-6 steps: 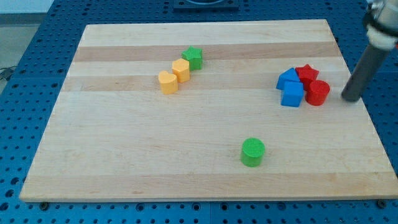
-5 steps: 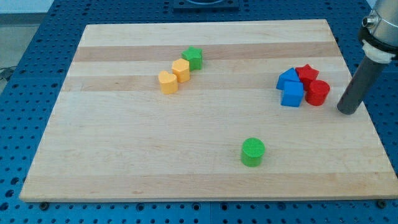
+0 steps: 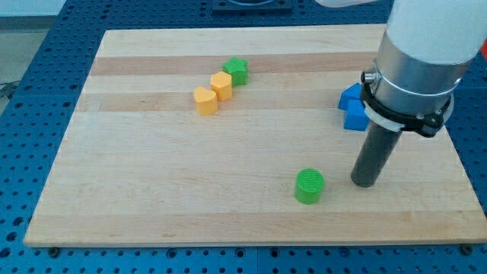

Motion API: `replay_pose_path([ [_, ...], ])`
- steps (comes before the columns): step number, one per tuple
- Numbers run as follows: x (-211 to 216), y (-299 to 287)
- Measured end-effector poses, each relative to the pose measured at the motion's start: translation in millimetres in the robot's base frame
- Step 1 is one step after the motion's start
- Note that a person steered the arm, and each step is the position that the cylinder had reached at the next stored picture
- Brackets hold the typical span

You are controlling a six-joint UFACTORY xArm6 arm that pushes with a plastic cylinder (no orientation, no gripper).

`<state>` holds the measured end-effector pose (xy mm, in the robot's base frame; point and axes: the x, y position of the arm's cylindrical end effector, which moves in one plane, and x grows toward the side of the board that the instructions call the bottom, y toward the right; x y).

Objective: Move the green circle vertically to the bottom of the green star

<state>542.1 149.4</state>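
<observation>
Green circle (image 3: 310, 186) and star (image 3: 236, 70), 2 yellow blocks (image 3: 213, 93); my tip (image 3: 364, 183) jawless.

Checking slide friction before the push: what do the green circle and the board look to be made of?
Green circle: probably matte plastic, uniform colour, faint ridged lines on top suggest 3D printing. Board: light wood, visible grain and glued strips, smooth satin finish. My tip is dark and matte, likely plastic or rubber, and sits to the circle's right.

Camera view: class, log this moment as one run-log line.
tip: right of green circle, apart | green star: upper left, beside two yellow blocks | blue blocks: partly hidden
</observation>
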Motion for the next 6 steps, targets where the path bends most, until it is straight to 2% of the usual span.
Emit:
replay_pose_path([
  [2,3,-32],
  [4,17,-91],
  [5,12,-138],
  [6,-14,-177],
])
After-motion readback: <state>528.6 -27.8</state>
